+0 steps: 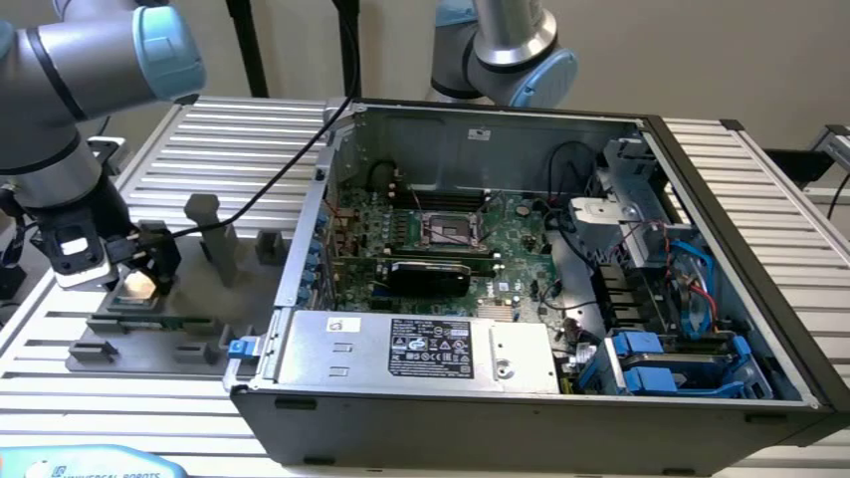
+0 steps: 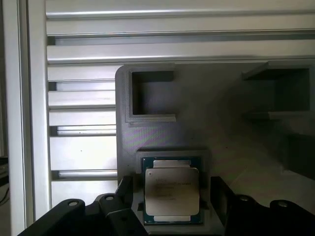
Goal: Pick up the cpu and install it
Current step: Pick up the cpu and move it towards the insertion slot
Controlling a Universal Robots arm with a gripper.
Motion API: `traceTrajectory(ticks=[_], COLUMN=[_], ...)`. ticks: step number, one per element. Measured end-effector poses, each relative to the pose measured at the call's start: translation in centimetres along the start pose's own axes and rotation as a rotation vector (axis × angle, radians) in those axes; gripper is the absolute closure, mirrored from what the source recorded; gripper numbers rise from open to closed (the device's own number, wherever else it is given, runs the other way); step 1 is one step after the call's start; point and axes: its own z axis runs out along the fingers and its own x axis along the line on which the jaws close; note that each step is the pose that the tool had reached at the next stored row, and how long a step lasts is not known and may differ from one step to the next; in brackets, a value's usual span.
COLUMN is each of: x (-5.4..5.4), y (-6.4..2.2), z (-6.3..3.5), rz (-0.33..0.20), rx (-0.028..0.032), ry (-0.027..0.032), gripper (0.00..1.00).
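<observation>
The arm's jaws stood wide apart over the cpu (image 2: 172,191), one on either side of the chip. It lay flat in its recess in the grey fixture (image 2: 162,135) on the slatted bench (image 1: 226,119), at the exterior view's left. The chip sat squarely between them, just below and unheld. The open computer case (image 1: 531,388) and its motherboard socket (image 1: 449,231) lay well apart, towards that view's right.

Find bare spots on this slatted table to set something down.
Free: the strip of the slatted aluminium table on the exterior view's right of the open grey computer case, and the slats in front of the grey plastic fixture plate. Crowded: that plate, where the open claw straddles the silvery square cpu.
</observation>
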Motion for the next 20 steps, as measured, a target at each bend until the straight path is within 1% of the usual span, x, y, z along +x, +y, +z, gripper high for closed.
traceTrajectory(ticks=[3,5,14,20], x=[0.0,0.0,0.01,0.01], y=[0.02,0.06,0.16,0.17], z=[0.0,0.01,0.01,0.01], rz=[0.0,0.0,0.0,0.0], rx=[0.0065,0.0091,0.0092,0.0123], ry=[-0.0001,-0.0002,-0.0002,-0.0003], gripper=[0.27,0.27,0.27,0.27])
